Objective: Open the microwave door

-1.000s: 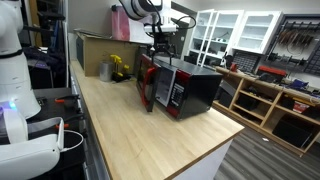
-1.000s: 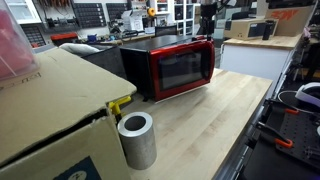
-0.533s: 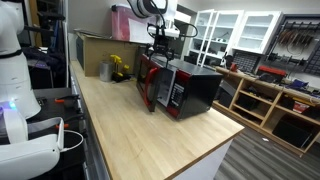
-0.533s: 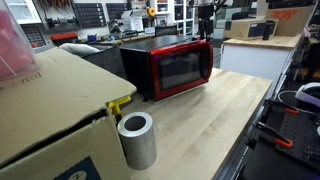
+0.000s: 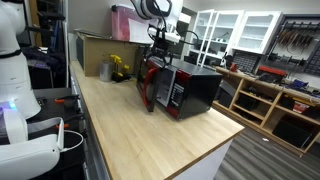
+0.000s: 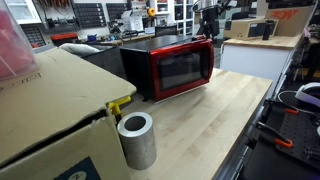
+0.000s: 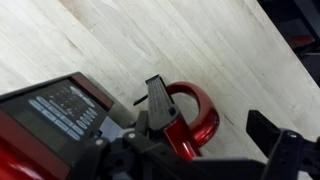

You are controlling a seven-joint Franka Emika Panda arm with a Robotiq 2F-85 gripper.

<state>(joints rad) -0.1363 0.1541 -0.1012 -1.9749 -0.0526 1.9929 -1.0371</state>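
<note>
The microwave [image 5: 185, 88] [image 6: 165, 62] stands on a wooden counter, black-bodied with a red front. Its door [image 6: 178, 70] with the dark window is partly open. In the wrist view I see the dark keypad panel [image 7: 62, 110] and a red loop handle [image 7: 200, 112] beside it. My gripper [image 7: 215, 118] is open, with one finger at the door's inner side and the other beyond the handle, so the handle lies between the jaws. In both exterior views the gripper [image 5: 160, 48] [image 6: 207, 14] hangs above the microwave's keypad end.
A large brown cardboard box [image 6: 50, 110] and a grey cylinder [image 6: 136, 138] stand at one end of the counter [image 5: 150, 135]. A yellow item [image 5: 120, 68] lies beside the cardboard box. Shelving and cabinets [image 5: 265, 95] stand past the counter edge.
The gripper has shifted slightly downward above the microwave. The microwave and its door look unchanged.
</note>
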